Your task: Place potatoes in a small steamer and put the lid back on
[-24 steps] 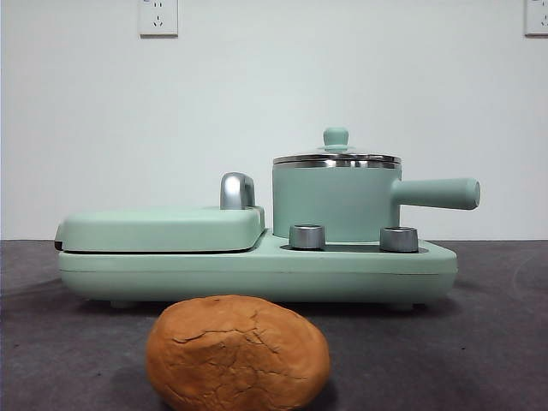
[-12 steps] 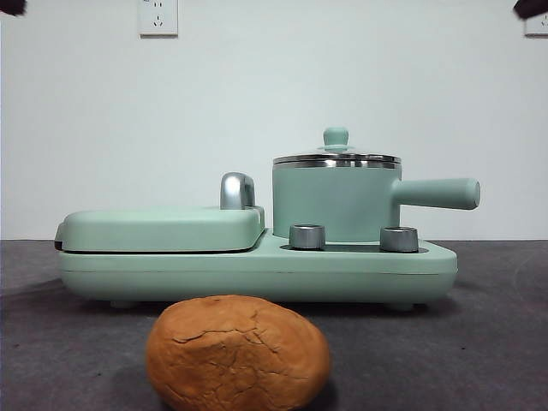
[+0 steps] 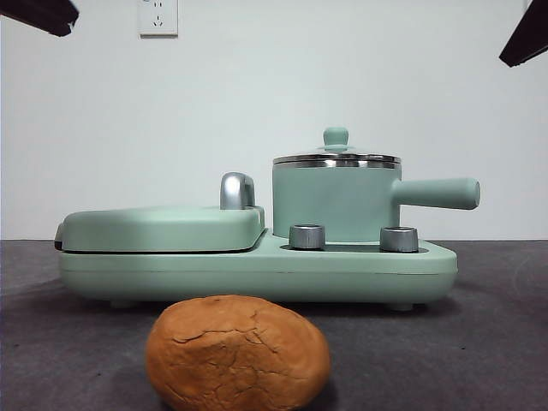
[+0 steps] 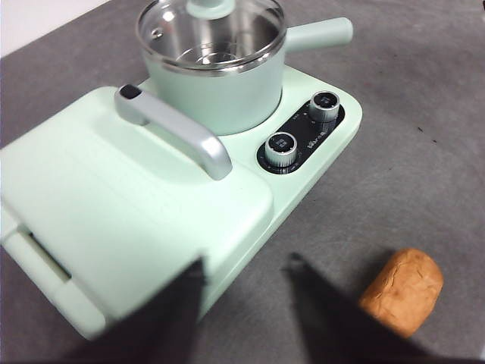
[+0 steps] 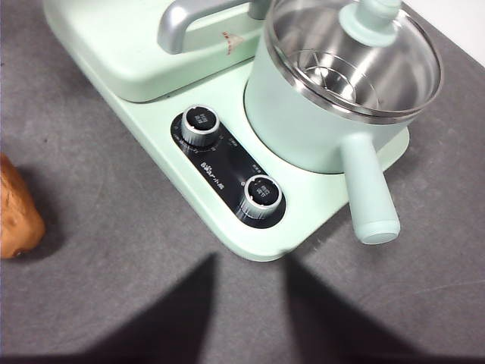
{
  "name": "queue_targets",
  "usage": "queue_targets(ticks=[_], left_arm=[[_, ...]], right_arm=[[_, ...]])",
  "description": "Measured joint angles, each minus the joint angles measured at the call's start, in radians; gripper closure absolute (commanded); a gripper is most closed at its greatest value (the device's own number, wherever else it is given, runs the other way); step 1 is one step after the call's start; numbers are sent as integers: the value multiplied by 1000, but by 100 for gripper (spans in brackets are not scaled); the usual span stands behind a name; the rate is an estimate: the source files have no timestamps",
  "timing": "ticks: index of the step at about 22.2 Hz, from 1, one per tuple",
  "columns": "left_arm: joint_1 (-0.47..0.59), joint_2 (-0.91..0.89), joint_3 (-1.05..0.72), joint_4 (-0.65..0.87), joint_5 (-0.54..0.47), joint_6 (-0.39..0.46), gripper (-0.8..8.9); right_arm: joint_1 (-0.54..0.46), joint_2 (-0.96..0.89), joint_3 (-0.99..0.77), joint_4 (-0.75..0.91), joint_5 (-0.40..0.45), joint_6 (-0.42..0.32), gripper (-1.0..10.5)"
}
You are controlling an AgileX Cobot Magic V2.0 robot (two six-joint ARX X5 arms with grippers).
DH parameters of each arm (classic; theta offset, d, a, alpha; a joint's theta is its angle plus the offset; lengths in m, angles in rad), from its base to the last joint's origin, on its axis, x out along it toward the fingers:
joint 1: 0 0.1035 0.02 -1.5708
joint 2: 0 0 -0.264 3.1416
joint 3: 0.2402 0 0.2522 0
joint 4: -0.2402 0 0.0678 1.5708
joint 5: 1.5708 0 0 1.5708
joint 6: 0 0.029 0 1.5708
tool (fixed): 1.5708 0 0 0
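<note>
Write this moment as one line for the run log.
potato: on table | lid: on pot | left end effector: open, empty | right end effector: open, empty

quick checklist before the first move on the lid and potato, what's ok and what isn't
1. Lid must come off first: it sits on the small steamer, covering it. Not ok yet.
2. Steamer free of contents: through the clear lid only a bare steel inside shows. Ok.
3. Potato free to grasp: it lies alone on the table in front of the appliance, nothing touching it. Ok.
4. Left gripper ready: open, holding nothing, above the table between griddle cover and potato. Ok.
5. Right gripper ready: open, holding nothing, near the knobs. Ok.
6. Potato fits the steamer: it looks clearly narrower. Ok.
</note>
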Motion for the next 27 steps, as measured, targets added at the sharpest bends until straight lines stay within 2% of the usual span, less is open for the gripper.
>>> queue_targets(ticks=[9, 13, 20, 27], left_arm=[[-13, 2, 0, 34, -8, 8, 536], [-26, 37, 0, 93, -42, -45, 538], [-99, 248, 1, 371, -128, -256, 538], [-179, 513, 48, 621, -211, -297, 538]], right_arm=[[0, 0, 0, 0, 6, 30, 617], [0, 0, 0, 0, 5, 68, 618], [0, 0, 0, 0, -11, 190, 618], [0, 0, 0, 10, -23, 241, 617]])
